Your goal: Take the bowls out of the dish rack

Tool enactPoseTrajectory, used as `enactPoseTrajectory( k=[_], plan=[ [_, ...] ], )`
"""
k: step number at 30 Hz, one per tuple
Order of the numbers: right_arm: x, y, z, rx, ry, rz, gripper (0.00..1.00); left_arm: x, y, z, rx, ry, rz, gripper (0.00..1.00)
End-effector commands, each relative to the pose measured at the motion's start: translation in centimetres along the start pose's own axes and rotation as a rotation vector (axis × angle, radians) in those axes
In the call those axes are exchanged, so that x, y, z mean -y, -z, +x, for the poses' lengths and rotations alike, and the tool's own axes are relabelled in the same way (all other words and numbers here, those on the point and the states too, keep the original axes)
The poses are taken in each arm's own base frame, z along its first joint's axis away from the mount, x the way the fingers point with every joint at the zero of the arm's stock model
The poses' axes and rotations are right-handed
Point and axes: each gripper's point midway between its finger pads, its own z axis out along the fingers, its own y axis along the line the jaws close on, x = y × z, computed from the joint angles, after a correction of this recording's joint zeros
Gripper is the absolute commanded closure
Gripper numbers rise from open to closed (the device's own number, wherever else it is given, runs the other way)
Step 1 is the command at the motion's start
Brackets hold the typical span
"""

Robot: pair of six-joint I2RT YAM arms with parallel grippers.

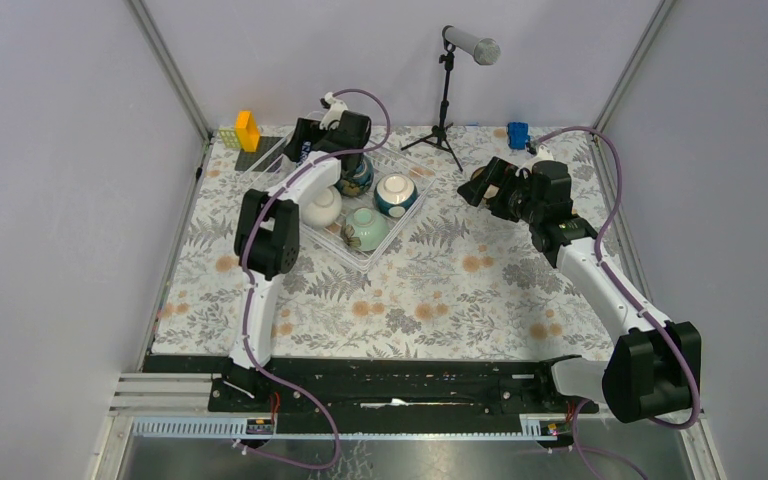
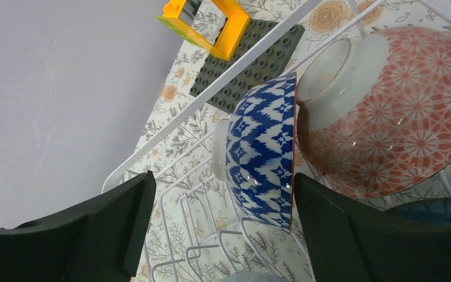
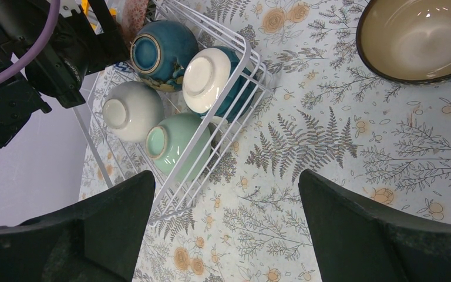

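The dish rack [image 2: 211, 88] is a white wire rack at the back left of the table [image 1: 338, 240]. My left gripper [image 2: 223, 188] is open and reaches into it. A blue-white zigzag bowl [image 2: 261, 158] stands on edge between its fingers, with its rim close to the right finger [image 2: 352, 235]. A pink/red patterned bowl [image 2: 399, 111] leans behind it. The rack also holds a dark teal bowl [image 3: 161, 53], a teal bowl with a white base [image 3: 211, 79], a white bowl [image 3: 130, 110] and a pale green bowl [image 3: 173, 144]. My right gripper [image 3: 226, 182] is open and empty above the cloth. A brown-rimmed bowl [image 3: 420, 35] sits upright on the table.
A grey studded plate [image 2: 246, 64] with a yellow block frame [image 2: 211, 23] lies just beyond the rack. A microphone stand [image 1: 447, 100] is at the back centre and a small blue object [image 1: 517, 133] at the back right. Walls close in on three sides.
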Motion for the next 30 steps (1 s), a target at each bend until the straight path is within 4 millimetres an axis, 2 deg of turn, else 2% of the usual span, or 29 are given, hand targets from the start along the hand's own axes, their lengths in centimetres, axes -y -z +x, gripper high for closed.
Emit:
enactPoseTrajectory(
  k=[1, 6, 17, 19, 23, 30],
  plan=[
    [-0.9, 0.3, -1.4, 0.057, 0.037, -0.028, 0.00, 0.4, -0.4, 0.5, -0.004, -0.010, -0.022, 0.13],
    [-1.0, 0.3, -1.4, 0.055, 0.038, -0.032, 0.00, -0.7, -0.9, 0.8, -0.018, -0.003, -0.056, 0.26],
    [-1.3, 0.5, -1.7, 0.062, 0.041, -0.042, 0.00, -1.7, -1.6, 1.6, -0.038, -0.002, -0.089, 0.47],
    [-1.4, 0.5, -1.7, 0.062, 0.041, -0.044, 0.00, -1.9, -1.7, 1.6, -0.039, -0.004, -0.096, 0.54],
    [-1.1, 0.3, -1.7, 0.058, 0.040, -0.028, 0.00, -2.3, -1.8, 1.5, -0.037, -0.010, -0.119, 0.60],
    [-1.2, 0.2, -1.5, 0.048, 0.036, -0.033, 0.00, -2.9, -1.8, 1.3, -0.027, -0.041, -0.168, 0.84]
  ],
)
